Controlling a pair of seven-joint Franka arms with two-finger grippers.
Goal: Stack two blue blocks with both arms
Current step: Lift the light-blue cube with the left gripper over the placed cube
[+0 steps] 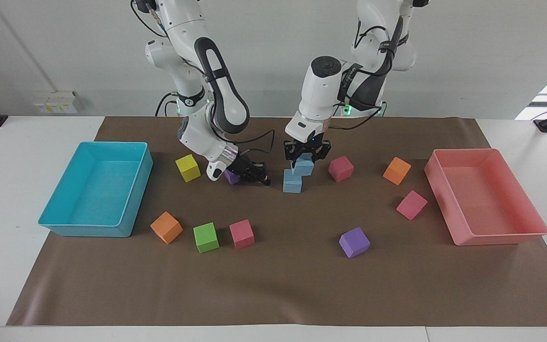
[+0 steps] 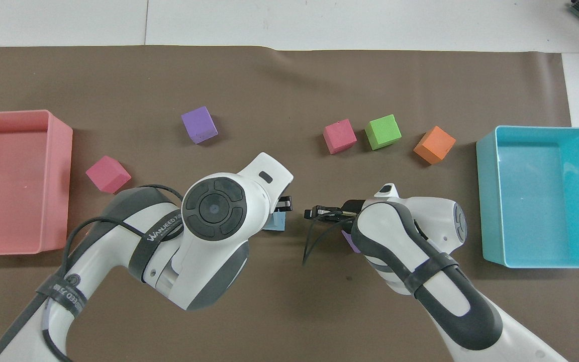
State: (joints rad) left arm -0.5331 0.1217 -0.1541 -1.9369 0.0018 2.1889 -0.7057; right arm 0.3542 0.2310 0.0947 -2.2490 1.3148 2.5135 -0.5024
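One light-blue block (image 1: 292, 184) rests on the brown mat at mid-table. The second blue block (image 1: 305, 167) hangs just above it, offset a little toward the left arm's end, and my left gripper (image 1: 306, 160) is shut on it from above. In the overhead view the left wrist (image 2: 214, 211) covers both blocks except a blue corner (image 2: 275, 222). My right gripper (image 1: 260, 178) lies low over the mat beside the resting block, toward the right arm's end, shut with nothing in it; its tips (image 2: 310, 213) point at the block.
A purple cube (image 1: 230, 176) sits under the right wrist, with a yellow cube (image 1: 187, 167) beside it. Several other coloured cubes are scattered on the mat. A turquoise tray (image 1: 133, 190) stands at the right arm's end, a pink tray (image 1: 496, 235) at the left arm's.
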